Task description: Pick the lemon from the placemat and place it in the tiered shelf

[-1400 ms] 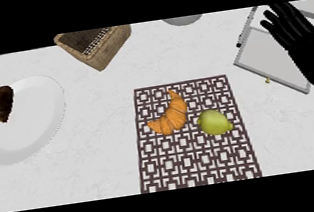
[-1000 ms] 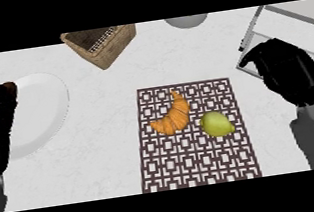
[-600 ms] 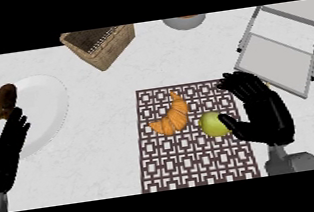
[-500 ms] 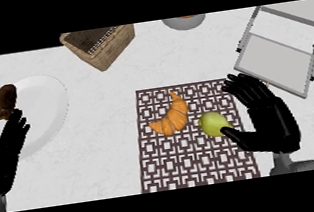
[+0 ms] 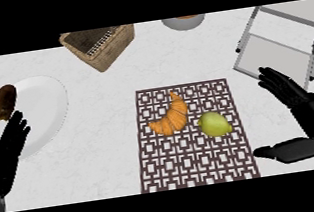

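Head view shows the lemon (image 5: 214, 123) lying on the patterned placemat (image 5: 198, 163), just beside the croissant (image 5: 171, 116) and apart from both hands. So the pick is not yet made, and nothing sits in the tiered shelf (image 5: 275, 51) at the upper right, whose pale tray shows bare. The right hand (image 5: 303, 107) is spread flat, fingers straight and thumb stuck out low toward the placemat's edge; it holds nothing and hangs to the right of the lemon, between it and the shelf. The left hand (image 5: 3, 155) rests with straight fingers at the left edge, overlapping the white plate (image 5: 45, 113) that carries a brown pastry (image 5: 3, 102). By my reading, every step remains: reach, close round the lemon, lift, carry to the shelf.
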`<act>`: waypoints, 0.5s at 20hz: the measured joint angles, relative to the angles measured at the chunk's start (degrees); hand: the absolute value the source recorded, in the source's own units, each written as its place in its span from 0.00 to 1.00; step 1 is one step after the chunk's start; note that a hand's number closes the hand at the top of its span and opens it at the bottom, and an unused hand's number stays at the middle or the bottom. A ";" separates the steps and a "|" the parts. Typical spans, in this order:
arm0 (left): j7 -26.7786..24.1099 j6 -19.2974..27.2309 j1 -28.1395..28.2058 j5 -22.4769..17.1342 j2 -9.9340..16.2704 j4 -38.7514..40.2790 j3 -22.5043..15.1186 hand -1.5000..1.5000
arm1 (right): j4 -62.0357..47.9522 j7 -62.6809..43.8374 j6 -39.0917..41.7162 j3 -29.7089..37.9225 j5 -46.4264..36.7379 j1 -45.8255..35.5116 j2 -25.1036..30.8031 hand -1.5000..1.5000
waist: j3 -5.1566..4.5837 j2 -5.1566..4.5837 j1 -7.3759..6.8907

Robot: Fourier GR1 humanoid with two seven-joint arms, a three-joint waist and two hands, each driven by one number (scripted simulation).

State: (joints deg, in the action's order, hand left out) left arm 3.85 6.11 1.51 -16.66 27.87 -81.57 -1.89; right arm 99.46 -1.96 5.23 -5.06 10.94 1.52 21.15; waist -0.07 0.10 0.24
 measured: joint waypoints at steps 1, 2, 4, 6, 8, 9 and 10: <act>-0.53 -0.07 0.28 0.19 -0.33 0.42 -0.11 0.50 | 0.52 -1.00 1.73 -0.12 -0.46 -0.32 2.14 0.00 | 0.00 -0.02 -0.05; -0.49 -0.33 -0.08 0.11 -0.24 0.85 0.07 0.50 | 1.30 -1.63 3.33 -1.05 -1.60 -0.39 3.94 0.00 | -0.02 -0.03 -0.02; -1.14 -0.28 -0.42 0.48 -0.74 1.31 -0.07 0.50 | 1.45 -2.78 6.26 -2.83 -4.23 -1.61 7.21 0.00 | -0.02 -0.09 -0.31; -1.30 -0.66 0.11 0.54 -0.65 1.26 0.07 0.50 | 1.56 -3.65 8.49 -4.73 -7.16 -2.79 9.61 0.00 | 0.00 -0.09 -0.62; -1.34 -1.26 -0.15 0.44 -0.40 1.42 0.63 0.50 | 0.92 -4.23 10.66 -6.27 -9.31 -4.04 10.97 0.00 | 0.01 -0.11 -0.67; -1.06 -1.63 -0.27 0.39 -0.17 1.46 0.96 0.50 | 0.93 -3.92 11.53 -6.68 -10.50 -4.03 11.65 0.00 | 0.02 -0.11 -0.61; -1.23 -1.58 -0.09 0.75 -0.57 1.37 0.85 0.50 | 0.95 -4.22 11.91 -7.14 -11.93 -4.60 11.91 0.00 | 0.04 -0.10 -0.58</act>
State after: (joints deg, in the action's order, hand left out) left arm 2.62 4.53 1.42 -15.91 27.30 -80.21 -1.04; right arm 100.41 -6.18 17.14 -12.20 -0.99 -3.08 33.06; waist -0.03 0.00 -0.34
